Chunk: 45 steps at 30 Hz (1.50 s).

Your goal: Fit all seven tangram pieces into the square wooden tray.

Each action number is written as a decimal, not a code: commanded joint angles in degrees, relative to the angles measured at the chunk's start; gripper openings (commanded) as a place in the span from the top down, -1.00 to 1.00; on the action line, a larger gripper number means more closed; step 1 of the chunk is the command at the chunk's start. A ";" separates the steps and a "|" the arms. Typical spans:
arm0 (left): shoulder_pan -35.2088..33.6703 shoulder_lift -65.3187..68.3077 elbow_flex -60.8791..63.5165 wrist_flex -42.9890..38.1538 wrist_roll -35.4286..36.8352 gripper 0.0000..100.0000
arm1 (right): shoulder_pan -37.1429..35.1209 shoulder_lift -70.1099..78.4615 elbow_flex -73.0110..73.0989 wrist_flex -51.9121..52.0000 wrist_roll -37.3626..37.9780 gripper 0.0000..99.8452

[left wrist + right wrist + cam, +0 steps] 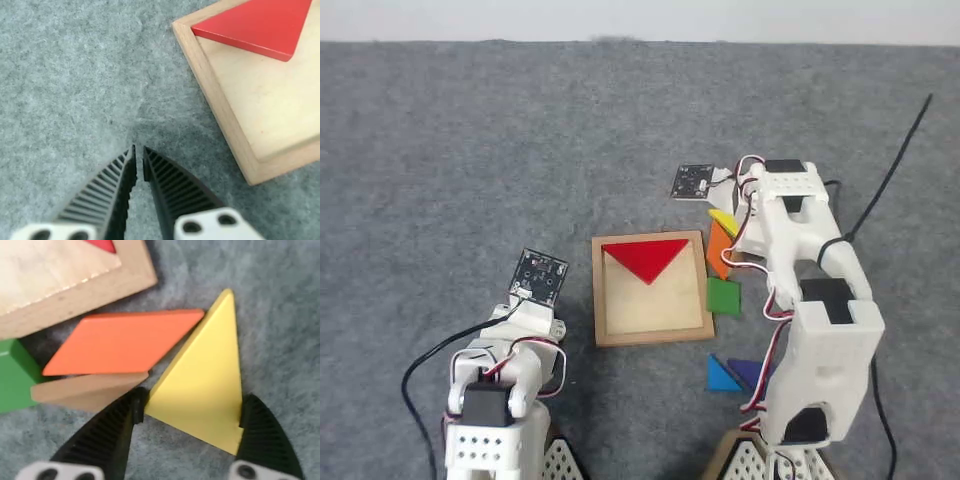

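Note:
The square wooden tray [601, 300] lies mid-table, and a red triangle [645, 258] sits inside along its far edge. In the right wrist view my right gripper [192, 402] is open, its fingers [117, 432] close on either side of a yellow triangle [205, 375] lying flat on the mat. Touching that triangle are an orange parallelogram [120, 342] and a tan wooden piece [85, 390]. My left gripper [139, 152] is shut and empty over bare mat, just off the tray's corner [240, 150].
A green square [723, 296] lies against the tray's right side. A blue triangle [722, 376] and a purple piece [748, 370] rest near the right arm's base. Grey mat stretches open to the left and far side.

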 commanded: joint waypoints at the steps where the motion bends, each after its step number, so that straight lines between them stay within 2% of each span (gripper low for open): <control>1: -0.35 -0.97 -0.57 0.18 -0.44 0.96 | 0.31 0.13 -1.14 1.89 0.70 0.62; 4: -0.35 -0.97 -0.57 0.18 -0.44 0.96 | 0.57 0.13 -1.14 1.89 -0.26 0.63; 14: -0.35 -0.97 -0.57 0.18 -0.44 0.96 | 1.01 -1.36 -1.67 4.00 -14.59 0.64; 18: -0.35 -0.97 -0.57 0.18 -0.44 0.96 | 1.63 -7.34 -1.85 6.29 -20.57 0.71; 26: -0.35 -0.97 -0.57 0.18 -0.44 0.96 | 1.27 -21.58 -1.49 14.02 -27.78 0.71; 30: -0.35 -0.97 -0.57 0.18 -0.44 0.96 | -2.42 -26.33 -0.35 18.51 -30.42 0.71; 33: -0.35 -0.97 -0.57 0.18 -0.44 0.96 | -7.34 -29.76 4.31 18.42 -35.69 0.72; 40: -0.35 -0.97 -0.57 0.18 -0.44 0.96 | -20.62 -40.57 22.59 6.11 -48.44 0.71; 45: -0.35 -0.97 -0.57 0.18 -0.44 0.96 | -27.30 -40.13 25.76 2.42 -51.25 0.71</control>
